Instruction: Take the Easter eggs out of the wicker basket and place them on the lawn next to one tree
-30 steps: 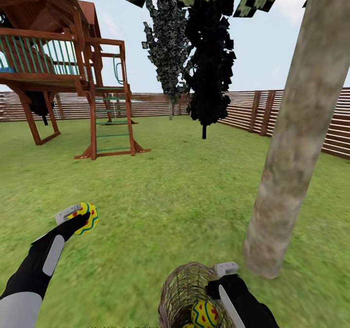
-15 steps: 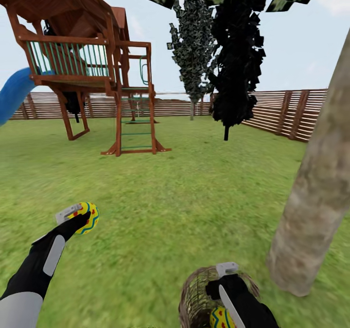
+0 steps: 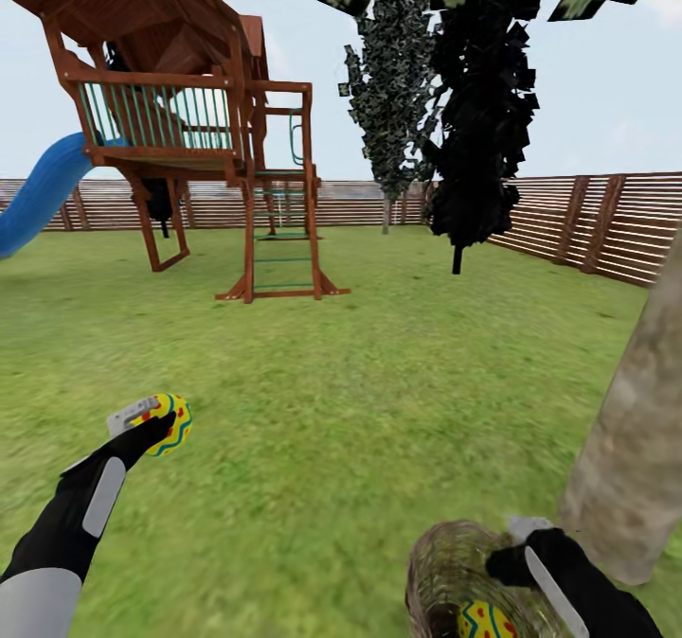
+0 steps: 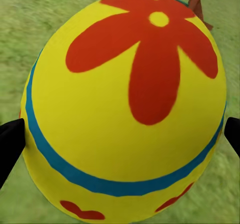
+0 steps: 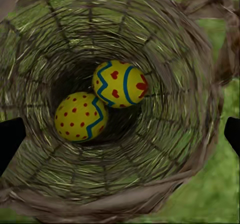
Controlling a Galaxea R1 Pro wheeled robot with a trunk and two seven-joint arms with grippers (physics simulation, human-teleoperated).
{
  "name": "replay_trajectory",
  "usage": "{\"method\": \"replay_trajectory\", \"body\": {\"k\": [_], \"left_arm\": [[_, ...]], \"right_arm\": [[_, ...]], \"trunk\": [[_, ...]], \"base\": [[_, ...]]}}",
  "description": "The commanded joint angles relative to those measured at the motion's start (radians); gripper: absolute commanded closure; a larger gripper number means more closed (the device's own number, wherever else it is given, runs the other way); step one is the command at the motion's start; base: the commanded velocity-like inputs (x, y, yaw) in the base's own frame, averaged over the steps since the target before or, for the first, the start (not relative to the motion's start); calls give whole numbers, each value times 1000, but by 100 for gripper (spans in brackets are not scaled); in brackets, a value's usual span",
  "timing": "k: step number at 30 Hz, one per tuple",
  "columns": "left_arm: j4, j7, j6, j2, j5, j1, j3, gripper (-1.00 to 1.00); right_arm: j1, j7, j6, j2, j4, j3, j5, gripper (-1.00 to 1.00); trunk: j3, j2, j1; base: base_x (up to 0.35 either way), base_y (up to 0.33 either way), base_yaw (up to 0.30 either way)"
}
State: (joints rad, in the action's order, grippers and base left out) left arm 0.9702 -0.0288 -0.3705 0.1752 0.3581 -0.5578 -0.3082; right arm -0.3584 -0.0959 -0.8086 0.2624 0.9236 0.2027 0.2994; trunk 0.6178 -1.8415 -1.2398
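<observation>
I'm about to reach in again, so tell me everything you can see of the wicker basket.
The wicker basket is round, deep and woven of brown-grey strands, with a loop handle at its rim. It stands on the grass beside the thick tree trunk, below the right hand. Two yellow painted eggs lie touching at its bottom.

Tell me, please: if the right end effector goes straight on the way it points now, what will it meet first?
Probably the two Easter eggs at the bottom of the wicker basket. The right end effector is open and looks straight into the basket's mouth; the hearts egg seems slightly nearer, though depth is unclear.
</observation>
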Motion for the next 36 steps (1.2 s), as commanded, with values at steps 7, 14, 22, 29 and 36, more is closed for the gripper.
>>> {"method": "replay_trajectory", "body": {"k": [7, 14, 22, 29, 36], "left_arm": [[-23, -3, -4, -2, 8, -1, 0, 100], [-22, -3, -5, -3, 8, -1, 0, 100], [-16, -2, -3, -5, 8, -1, 0, 100], [-21, -2, -2, -5, 9, -1, 0, 100], [-21, -2, -2, -5, 10, -1, 1, 100]], "right_arm": [[-1, 47, 6, 106, -63, -3, 80, -100], [-1, 47, 6, 103, -61, -5, 80, -100], [-1, 47, 8, 104, -60, -5, 80, -100], [-1, 48, 8, 104, -60, -6, 80, -100], [-1, 50, 6, 106, -54, -11, 88, -100]], "trunk": [[1, -1, 0], [1, -1, 0], [1, -1, 0], [1, -1, 0], [23, -50, -27]], "base": [[0, 341, 0], [225, 220, 0], [227, 128, 0], [4, 2, 0], [0, 0, 0]]}}
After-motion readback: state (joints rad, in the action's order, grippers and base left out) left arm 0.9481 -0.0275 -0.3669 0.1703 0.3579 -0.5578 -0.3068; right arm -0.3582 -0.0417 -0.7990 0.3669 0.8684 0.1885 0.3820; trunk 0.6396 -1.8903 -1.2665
